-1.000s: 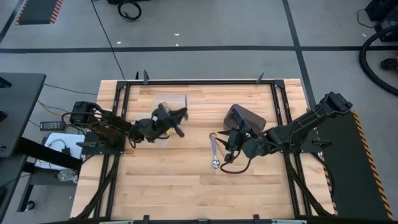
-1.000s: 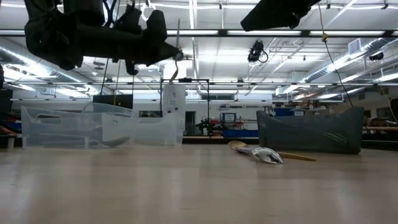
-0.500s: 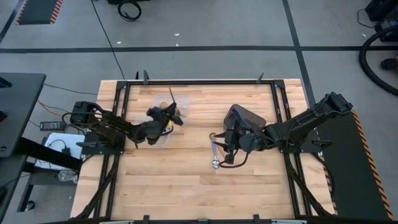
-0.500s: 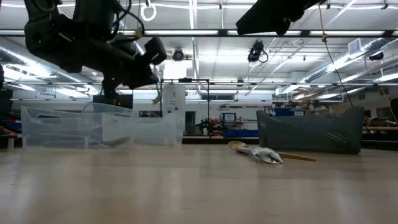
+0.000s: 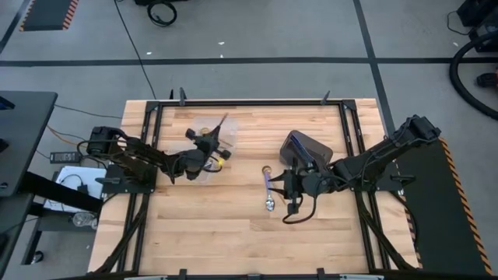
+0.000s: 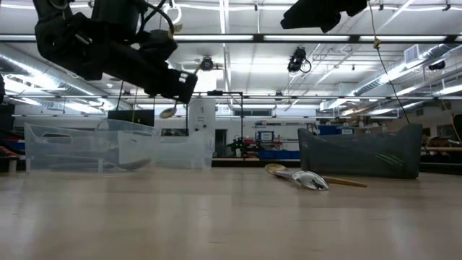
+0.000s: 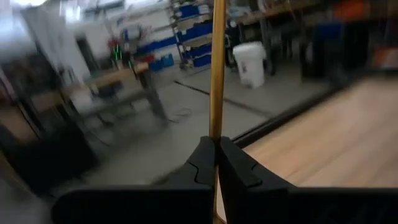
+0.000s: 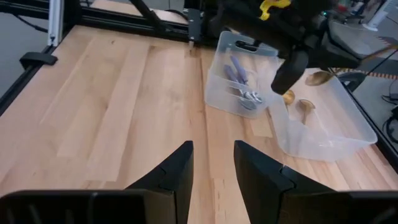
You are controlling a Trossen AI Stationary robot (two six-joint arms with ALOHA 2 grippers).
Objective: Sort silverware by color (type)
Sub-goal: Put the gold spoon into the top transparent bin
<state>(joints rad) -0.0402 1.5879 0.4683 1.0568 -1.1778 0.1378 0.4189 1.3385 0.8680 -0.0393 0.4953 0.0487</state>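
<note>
Silverware sorting had the left jaws (image 7: 215, 163) clamped on a gold spoon (image 7: 216, 68), lifted over the clear containers (image 8: 323, 118) presumably for dropping, while the right jaws (image 8: 212, 163) hung parted and empty beside two spoons (image 5: 268, 189) on the counter (image 5: 233, 225).

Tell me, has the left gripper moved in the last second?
Yes. In the high view the left gripper, shut on a gold spoon, has swung from pointing right along the clear containers to pointing toward the table's far edge.
</note>
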